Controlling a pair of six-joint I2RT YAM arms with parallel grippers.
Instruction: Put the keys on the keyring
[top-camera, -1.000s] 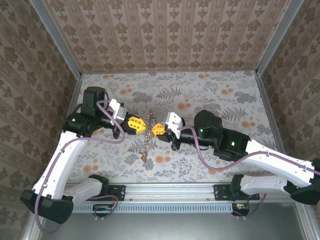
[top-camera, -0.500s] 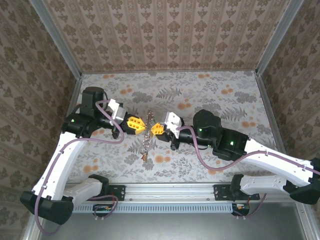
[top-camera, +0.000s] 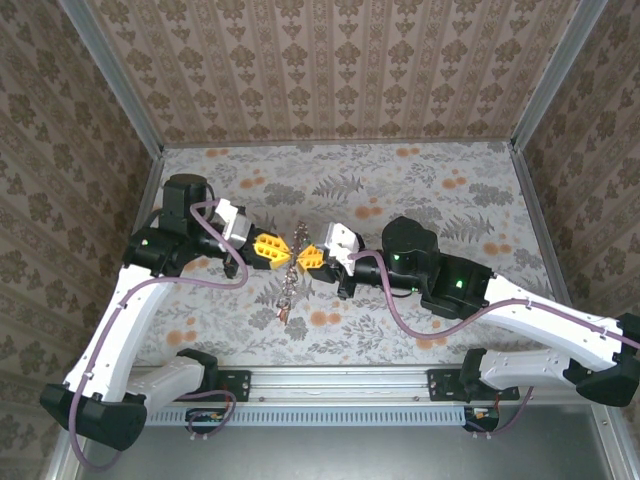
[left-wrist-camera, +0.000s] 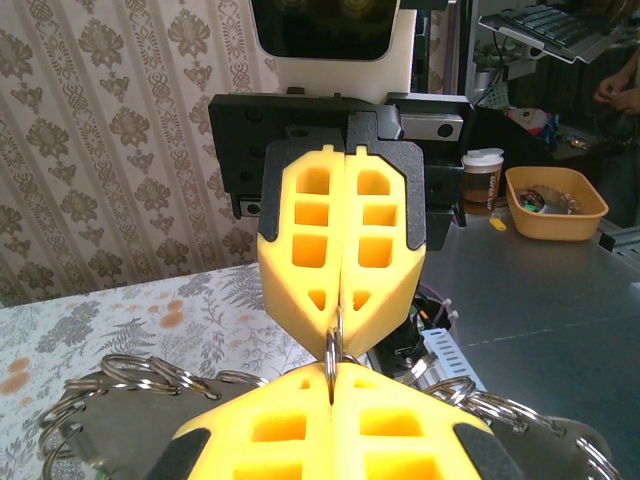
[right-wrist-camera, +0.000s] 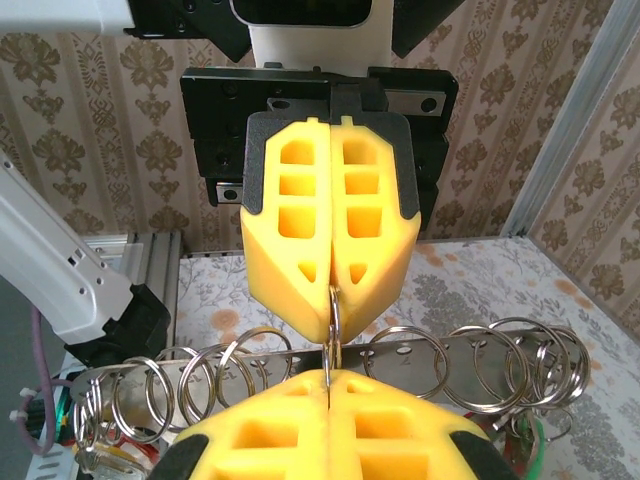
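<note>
Midway across the floral-patterned desk (top-camera: 430, 180), my left fingers (top-camera: 270, 247) and my right fingers (top-camera: 314, 257) met tip to tip. Each yellow pair was pressed together and clamped on the same thin grey metal keyring (top-camera: 293, 251). From the right wrist the keyring (right-wrist-camera: 333, 325) showed edge-on, a bare sliver running from one closed seam into the other. I judged its long axis to lie left to right, along the line joining my two sets of fingers.

A string of small metal rings and links (top-camera: 291, 283) trailed from it toward the near edge. It ended in the small metal keys (top-camera: 286, 314), one of them brass-coloured. Whether those rested on the desk I could not tell.

Neither arm was nearer the keyring, since both held it. The keys lay near of the gap and a touch to the left. I reckoned one pair of fingers would have to let go and reach nearward for them while the other pair held the loop.
</note>
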